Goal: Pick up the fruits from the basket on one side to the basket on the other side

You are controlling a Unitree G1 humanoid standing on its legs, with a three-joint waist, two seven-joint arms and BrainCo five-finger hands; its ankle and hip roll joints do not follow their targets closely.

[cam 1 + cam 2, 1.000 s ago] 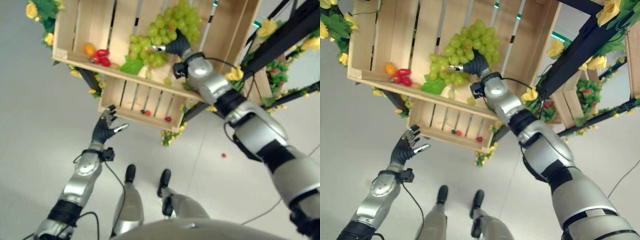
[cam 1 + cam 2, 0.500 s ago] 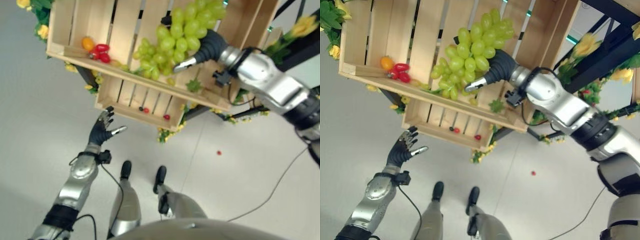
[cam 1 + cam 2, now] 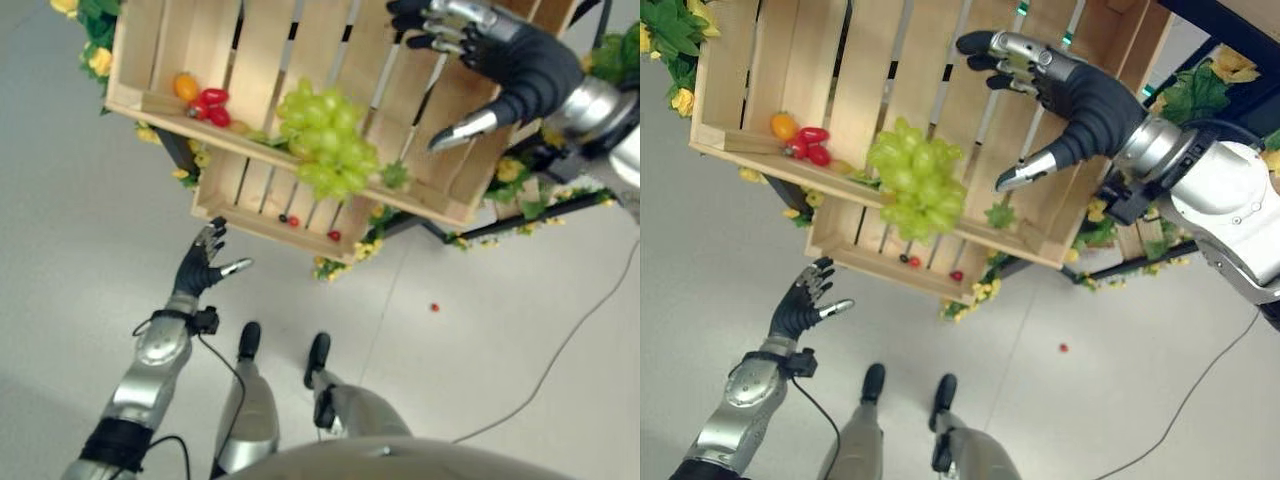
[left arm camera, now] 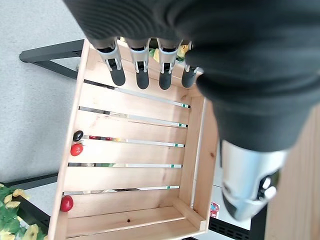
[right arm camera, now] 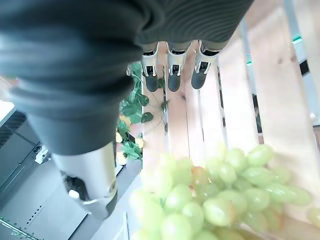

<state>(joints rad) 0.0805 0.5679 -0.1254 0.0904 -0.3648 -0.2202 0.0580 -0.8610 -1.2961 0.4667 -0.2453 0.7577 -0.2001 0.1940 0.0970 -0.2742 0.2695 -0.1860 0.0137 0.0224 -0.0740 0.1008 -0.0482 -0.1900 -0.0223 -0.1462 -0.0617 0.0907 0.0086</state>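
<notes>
Nearest lies the pale grey floor (image 3: 70, 250), smooth and glossy, with one small red fruit (image 3: 434, 307) lying loose on it to the robot's right. Above the floor, the left hand (image 3: 205, 262) hangs with its fingers relaxed and spread, holding nothing, just in front of the lower slatted wooden crate (image 3: 262, 200). That crate holds a few small red fruits (image 4: 76, 149) and a dark one against its front wall. Black metal frame bars (image 3: 520, 215) trimmed with yellow flowers and green leaves (image 3: 345, 262) carry the crates. Higher and farther stands the large upper slatted wooden crate (image 3: 940, 80). The bunch of green grapes (image 3: 325, 140) is at its front rim, free of both hands, with a green leaf (image 3: 394, 175) beside it. An orange fruit (image 3: 185, 87) and red fruits (image 3: 212, 105) sit in the crate's left corner. The right hand (image 3: 1080, 105) is apart from the grapes, over the crate's right part, fingers straight and spread, empty.
</notes>
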